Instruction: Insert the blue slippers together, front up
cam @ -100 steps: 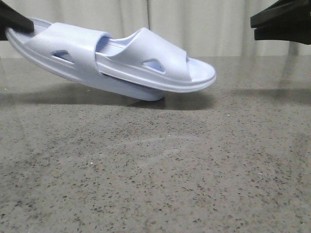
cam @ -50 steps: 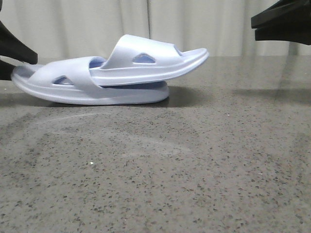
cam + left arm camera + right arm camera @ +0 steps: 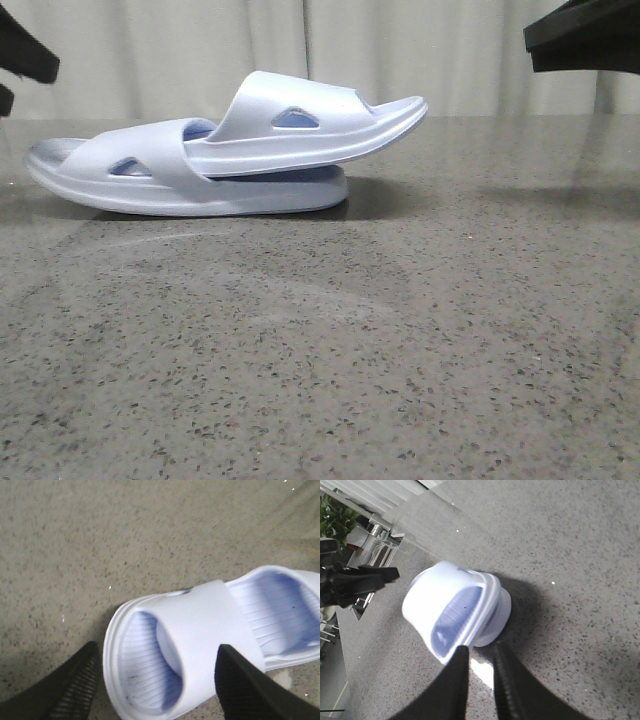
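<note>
Jaws of the left gripper (image 3: 155,690) stood spread wide and empty, one finger (image 3: 70,690) on either side of the lower slipper's toe end without touching it; jaws of the right gripper (image 3: 480,685) were nearly together, holding nothing, hanging near the pair's far end. On the speckled grey bench (image 3: 400,350) the blue slippers (image 3: 230,150) lay nested at about ten o'clock in the front view. The lower slipper (image 3: 120,180) sat flat on its sole, and the upper slipper (image 3: 310,125) was pushed under its strap (image 3: 160,150), its free end tilted up toward two o'clock. Both showed triangular side cutouts (image 3: 294,119) and ribbed footbeds (image 3: 137,665).
</note>
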`<state>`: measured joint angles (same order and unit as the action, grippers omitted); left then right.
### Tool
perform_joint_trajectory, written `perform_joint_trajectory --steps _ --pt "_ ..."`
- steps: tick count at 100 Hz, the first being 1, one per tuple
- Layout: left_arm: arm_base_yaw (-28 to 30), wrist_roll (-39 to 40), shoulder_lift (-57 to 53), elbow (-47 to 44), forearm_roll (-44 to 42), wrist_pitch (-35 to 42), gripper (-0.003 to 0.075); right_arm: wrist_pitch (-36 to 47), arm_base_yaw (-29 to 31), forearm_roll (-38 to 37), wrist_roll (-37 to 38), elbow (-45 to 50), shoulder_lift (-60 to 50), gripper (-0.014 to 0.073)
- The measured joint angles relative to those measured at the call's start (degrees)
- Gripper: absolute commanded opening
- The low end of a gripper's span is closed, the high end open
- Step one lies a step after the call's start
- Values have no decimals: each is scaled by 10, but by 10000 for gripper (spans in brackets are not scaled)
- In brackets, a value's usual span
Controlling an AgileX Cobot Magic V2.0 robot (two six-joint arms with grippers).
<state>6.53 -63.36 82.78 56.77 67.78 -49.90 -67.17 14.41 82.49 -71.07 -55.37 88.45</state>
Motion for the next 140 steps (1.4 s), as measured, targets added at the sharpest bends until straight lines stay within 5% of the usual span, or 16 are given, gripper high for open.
perform_joint_trajectory --steps 18,34,68,109,140 --pt "0 -1 -74 4 -6 -11 282 -2 0 -11 5 0 -39 -83" --pt "0 -2 -126 4 -8 -13 19 3 0 -14 9 17 -85 -83" --pt "0 -13 -228 -35 -10 76 15 210 -94 -30 10 123 -242 -79" --pt "-26 -14 -401 -245 -91 267 15 553 -272 -50 10 263 -425 -78" --pt "-91 -14 -510 -319 -97 282 15 614 -311 -48 10 373 -452 -78"
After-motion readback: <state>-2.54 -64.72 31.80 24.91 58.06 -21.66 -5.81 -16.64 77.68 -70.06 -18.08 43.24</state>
